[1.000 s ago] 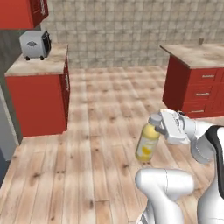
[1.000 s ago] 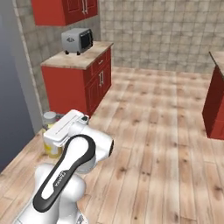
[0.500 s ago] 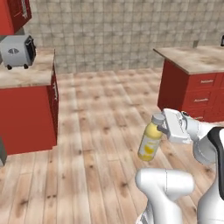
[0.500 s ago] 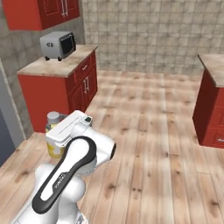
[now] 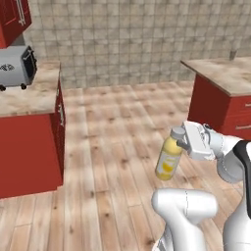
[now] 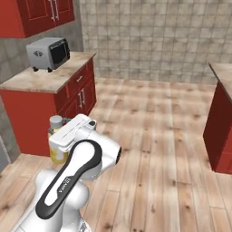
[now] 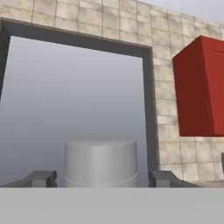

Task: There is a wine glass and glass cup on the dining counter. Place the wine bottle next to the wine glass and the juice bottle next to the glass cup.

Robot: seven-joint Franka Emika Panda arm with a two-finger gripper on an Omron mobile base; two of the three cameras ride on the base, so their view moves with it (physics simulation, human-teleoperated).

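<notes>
The gripper [image 5: 182, 142] is closed around the juice bottle [image 5: 168, 161], jaws wide on its neck just below the grey cap [image 7: 101, 162]. The bottle hangs above the wood floor [image 5: 112, 137], in transit. Current step: carrying it. Next, locate the dining counter [image 5: 220, 73] and the glass cup.

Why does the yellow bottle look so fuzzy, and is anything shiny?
Left base view: the juice bottle has soft, blurry edges; no glare anywhere. Right base view: flat, even light on the toaster, with no bright spots. Hand view: the bottle's grey cap looms large and smooth, softly shaded.
</notes>
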